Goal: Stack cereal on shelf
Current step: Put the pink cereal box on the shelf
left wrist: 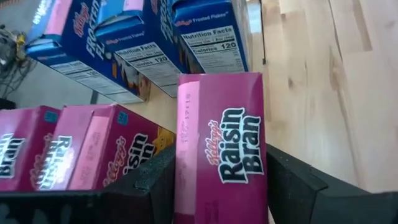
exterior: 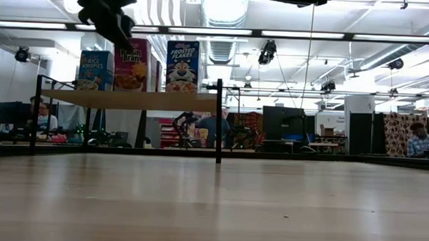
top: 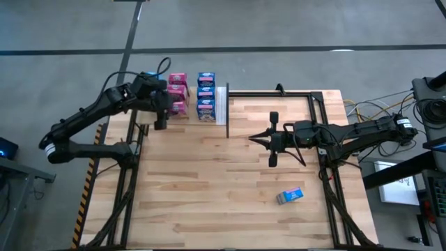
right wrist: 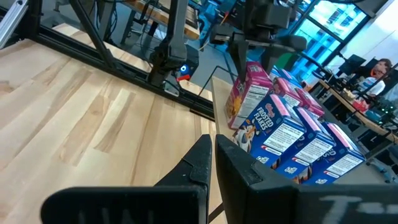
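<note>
Almost done here: my left gripper [left wrist: 221, 186] has its fingers spread around a pink Raisin Bran box [left wrist: 221, 146] on the shelf [top: 221, 104] at the table's far edge, barely gripping, if at all. Right gripper [top: 253, 139] idles closed mid-table. One blue cereal box [top: 290, 196] left near the table's right edge.

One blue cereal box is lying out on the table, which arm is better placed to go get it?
Right. The right gripper idles shut mid-table, on the same side as the lone blue box. The left gripper is over the shelf, its fingers either side of a Raisin Bran box.
</note>
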Robot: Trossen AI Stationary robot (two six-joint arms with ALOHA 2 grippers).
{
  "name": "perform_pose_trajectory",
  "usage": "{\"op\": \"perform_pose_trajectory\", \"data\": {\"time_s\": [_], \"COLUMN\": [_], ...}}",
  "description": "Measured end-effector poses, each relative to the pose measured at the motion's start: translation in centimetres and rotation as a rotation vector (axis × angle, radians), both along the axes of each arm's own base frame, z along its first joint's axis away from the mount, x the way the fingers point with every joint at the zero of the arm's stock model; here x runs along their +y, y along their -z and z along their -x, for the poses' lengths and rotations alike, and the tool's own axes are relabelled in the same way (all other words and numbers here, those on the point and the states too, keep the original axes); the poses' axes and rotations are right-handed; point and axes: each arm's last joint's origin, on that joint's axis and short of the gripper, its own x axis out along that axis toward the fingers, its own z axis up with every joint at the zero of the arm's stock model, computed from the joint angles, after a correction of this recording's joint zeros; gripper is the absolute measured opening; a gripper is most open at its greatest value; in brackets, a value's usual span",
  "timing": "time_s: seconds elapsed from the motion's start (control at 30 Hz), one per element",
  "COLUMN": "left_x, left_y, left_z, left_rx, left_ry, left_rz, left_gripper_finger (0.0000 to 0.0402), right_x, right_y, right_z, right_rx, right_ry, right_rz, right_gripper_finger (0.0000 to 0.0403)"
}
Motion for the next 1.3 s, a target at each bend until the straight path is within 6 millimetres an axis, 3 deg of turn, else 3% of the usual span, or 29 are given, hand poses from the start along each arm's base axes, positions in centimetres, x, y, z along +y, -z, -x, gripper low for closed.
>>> {"op": "perform_pose_trajectory", "data": {"time_s": [0.7, 1.1, 1.3], "left_x": [0.6, 0.6, 0.3], "left_y": [0.2, 0.2, -0.8], "left_z": [-0.2, -0.2, 0.3], "left_rx": [0.017, 0.015, -0.009], "left_ry": [-0.058, -0.06, -0.057], "left_rz": [-0.012, -0.01, -0.03], "left_gripper_finger": [0.0186, 0.025, 0.0263], "right_x": [0.0, 0.0, 0.0], "right_y": [0.0, 0.0, 0.0], "right_z": [0.0, 0.0, 0.0], "right_rx": [0.001, 0.001, 0.001], "right_ry": [0.0, 0.0, 0.001], "right_rz": [-0.001, -0.001, -0.001], "right_gripper_finger": [0.0012, 0.0012, 0.0012]}}
